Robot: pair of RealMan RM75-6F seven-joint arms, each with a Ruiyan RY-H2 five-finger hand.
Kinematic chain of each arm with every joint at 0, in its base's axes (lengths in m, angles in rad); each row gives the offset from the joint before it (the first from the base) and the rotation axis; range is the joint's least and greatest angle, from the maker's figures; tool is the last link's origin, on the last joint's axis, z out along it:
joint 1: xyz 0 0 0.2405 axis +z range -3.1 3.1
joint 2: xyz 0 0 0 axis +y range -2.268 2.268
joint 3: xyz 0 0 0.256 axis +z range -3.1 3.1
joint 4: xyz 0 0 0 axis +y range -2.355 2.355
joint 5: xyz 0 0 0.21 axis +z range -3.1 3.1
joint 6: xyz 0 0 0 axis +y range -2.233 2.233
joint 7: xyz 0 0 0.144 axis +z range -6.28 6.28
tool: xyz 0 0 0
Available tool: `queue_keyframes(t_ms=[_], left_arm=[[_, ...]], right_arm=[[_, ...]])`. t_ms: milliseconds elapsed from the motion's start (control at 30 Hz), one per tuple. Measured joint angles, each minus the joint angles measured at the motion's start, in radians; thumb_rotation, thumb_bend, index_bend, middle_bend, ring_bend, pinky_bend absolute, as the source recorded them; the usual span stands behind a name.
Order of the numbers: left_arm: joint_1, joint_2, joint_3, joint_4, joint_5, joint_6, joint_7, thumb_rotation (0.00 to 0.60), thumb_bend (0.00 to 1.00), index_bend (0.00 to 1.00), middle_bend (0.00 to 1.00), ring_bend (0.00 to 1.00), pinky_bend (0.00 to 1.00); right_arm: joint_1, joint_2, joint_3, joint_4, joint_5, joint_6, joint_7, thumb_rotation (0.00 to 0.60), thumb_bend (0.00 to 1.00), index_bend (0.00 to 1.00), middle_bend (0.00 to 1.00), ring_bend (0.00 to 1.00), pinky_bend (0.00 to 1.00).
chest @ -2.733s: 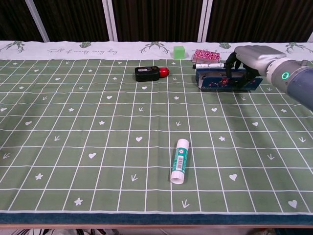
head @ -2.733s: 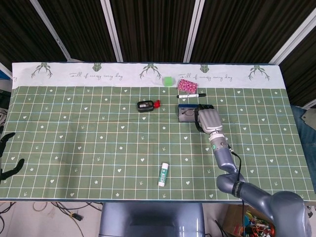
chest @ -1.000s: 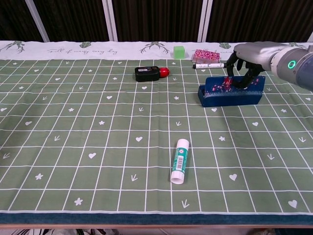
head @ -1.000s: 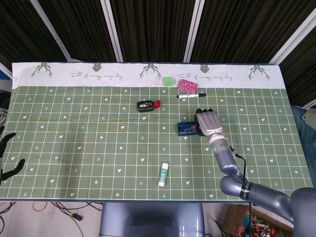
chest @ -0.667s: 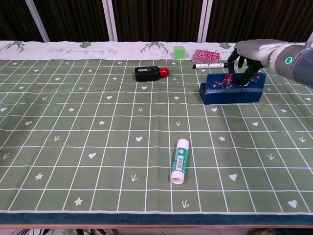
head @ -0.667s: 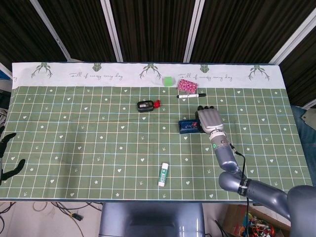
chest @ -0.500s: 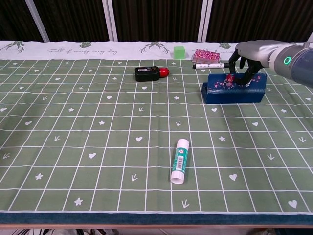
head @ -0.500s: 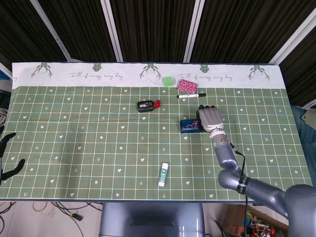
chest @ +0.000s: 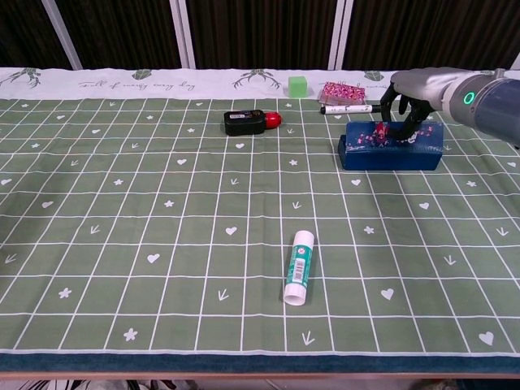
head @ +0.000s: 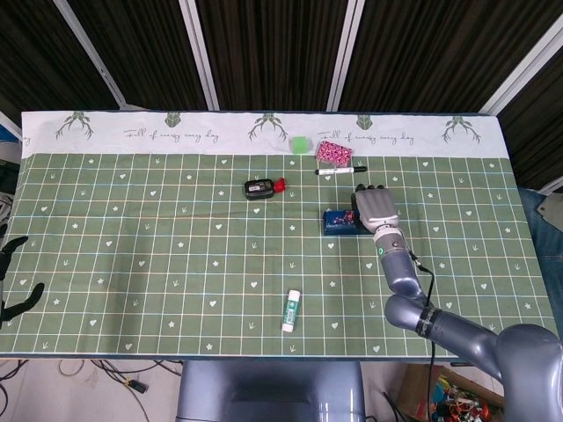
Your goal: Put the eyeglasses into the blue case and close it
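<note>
Now the right hand [chest: 406, 101] fingers [chest: 388, 123] curl down, pressing the blue case [chest: 392, 146] lid (holding nothing)

Obstacles cluster toward far edge of counter [chest: 97, 244], right of centre: blue case [chest: 392, 148] w/ right hand [chest: 412, 96] over it, marker [chest: 347, 108], pink pouch [chest: 342, 91] and green cube [chest: 298, 86] just behind. Black device [chest: 245, 123] w/ red bit mid-far. Glue stick [chest: 298, 266] alone near front edge, centre. Left half of counter open for passage.
</note>
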Motion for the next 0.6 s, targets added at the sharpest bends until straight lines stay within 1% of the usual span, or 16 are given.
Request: queue_keyframes(t_ms=[100, 167, 267, 367, 600], left_arm=[[0.000, 0.000, 0.000, 0.000, -0.001, -0.001, 0.000, 0.600, 0.26, 0.17, 0.00, 0.00, 0.00], [0.000, 0.000, 0.000, 0.001, -0.002, -0.002, 0.000, 0.600, 0.26, 0.17, 0.00, 0.00, 0.00], [-0.001, 0.000, 0.000, 0.001, -0.003, -0.005, 0.000, 0.600, 0.26, 0.17, 0.00, 0.00, 0.00], [-0.001, 0.000, 0.000, 0.001, -0.003, -0.005, 0.001, 0.600, 0.26, 0.17, 0.00, 0.00, 0.00], [-0.001, 0.000, 0.001, 0.001, -0.003, -0.006, 0.001, 0.600, 0.26, 0.17, 0.00, 0.00, 0.00]], right_arm=[[0.009, -0.008, 0.001, 0.021, 0.012, -0.010, 0.000, 0.600, 0.51, 0.46, 0.27, 0.29, 0.27], [0.013, -0.012, 0.002, 0.032, 0.019, -0.015, -0.001, 0.600, 0.50, 0.32, 0.26, 0.29, 0.27], [0.017, -0.015, 0.001, 0.039, 0.024, -0.021, 0.002, 0.600, 0.50, 0.22, 0.26, 0.29, 0.27], [0.019, -0.015, 0.002, 0.035, 0.020, -0.017, 0.010, 0.600, 0.50, 0.19, 0.26, 0.29, 0.27], [0.022, -0.008, -0.001, 0.015, 0.016, -0.009, 0.012, 0.600, 0.50, 0.18, 0.25, 0.29, 0.27]])
